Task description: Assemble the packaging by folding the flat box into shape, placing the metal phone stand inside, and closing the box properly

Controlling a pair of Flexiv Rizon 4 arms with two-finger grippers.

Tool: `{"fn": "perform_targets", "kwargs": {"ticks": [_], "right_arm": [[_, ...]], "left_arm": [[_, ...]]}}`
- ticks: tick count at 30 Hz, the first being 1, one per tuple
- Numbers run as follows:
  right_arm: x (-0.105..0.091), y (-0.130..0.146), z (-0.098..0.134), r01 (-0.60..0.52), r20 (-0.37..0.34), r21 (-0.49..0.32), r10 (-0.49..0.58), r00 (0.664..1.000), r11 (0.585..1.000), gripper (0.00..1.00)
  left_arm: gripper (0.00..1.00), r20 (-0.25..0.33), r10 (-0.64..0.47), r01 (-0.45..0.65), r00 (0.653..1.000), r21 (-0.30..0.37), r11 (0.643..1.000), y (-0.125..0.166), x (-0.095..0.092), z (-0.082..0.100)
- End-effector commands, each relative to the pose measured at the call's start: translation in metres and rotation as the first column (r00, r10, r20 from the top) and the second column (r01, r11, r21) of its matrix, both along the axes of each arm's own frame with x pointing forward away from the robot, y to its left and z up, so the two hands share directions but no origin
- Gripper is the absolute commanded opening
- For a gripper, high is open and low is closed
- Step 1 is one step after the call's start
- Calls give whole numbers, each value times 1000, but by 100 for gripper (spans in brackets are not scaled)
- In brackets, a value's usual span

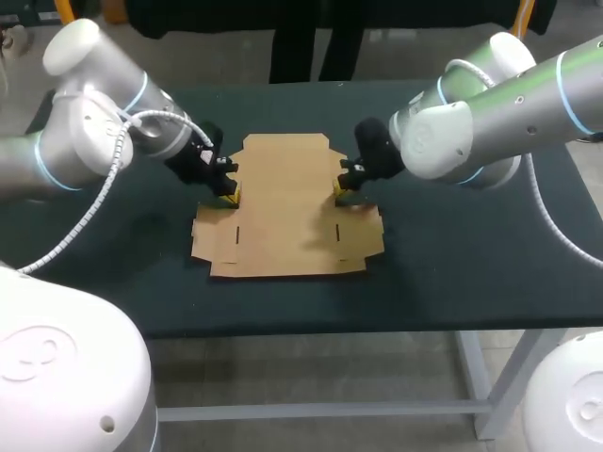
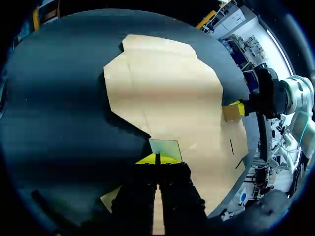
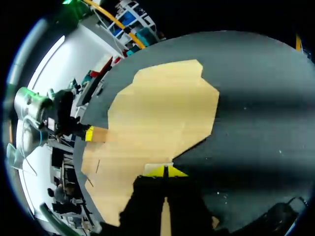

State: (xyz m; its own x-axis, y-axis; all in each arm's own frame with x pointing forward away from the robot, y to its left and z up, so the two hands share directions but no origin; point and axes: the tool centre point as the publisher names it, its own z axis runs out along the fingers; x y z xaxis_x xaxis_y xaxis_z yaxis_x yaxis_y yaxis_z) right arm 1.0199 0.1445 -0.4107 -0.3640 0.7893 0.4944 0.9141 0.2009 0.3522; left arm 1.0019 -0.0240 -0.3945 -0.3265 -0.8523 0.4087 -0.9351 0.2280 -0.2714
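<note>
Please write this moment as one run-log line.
flat box: unfolded on table | left end effector: shut on left flap | right end effector: shut on right flap | phone stand: unseen

Flat box (image 1: 287, 212) — smooth, matt brown cardboard; the table (image 1: 452, 268) — covered in dark, matt cloth.

Table (image 1: 452, 254) topped in dark green cloth, standing on pale grey metal legs (image 1: 490, 381). Lying on it about the middle, well in from every edge: an unfolded brown cardboard box (image 1: 283, 202), spread flat against the cloth, its notched narrower end toward the back and its wider, flapped end toward the front.
</note>
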Motion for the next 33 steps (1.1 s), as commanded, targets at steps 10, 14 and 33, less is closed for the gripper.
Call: {"fn": "perform_targets", "kwargs": {"ticks": [10,14,33], "right_arm": [[3,6,-1,-1,-4,-22,1,1000,1000,0],[5,7,-1,-3,-3,-33,3,1000,999,0],[8,13,-5,-14,-11,-64,14,1000,998,0]], "left_arm": [[0,-6,-12,12,1000,15,1000,-8,0,1],[0,-6,-19,19,1000,15,1000,-10,0,1],[0,-22,-30,31,999,39,999,-17,2,-3]]}}
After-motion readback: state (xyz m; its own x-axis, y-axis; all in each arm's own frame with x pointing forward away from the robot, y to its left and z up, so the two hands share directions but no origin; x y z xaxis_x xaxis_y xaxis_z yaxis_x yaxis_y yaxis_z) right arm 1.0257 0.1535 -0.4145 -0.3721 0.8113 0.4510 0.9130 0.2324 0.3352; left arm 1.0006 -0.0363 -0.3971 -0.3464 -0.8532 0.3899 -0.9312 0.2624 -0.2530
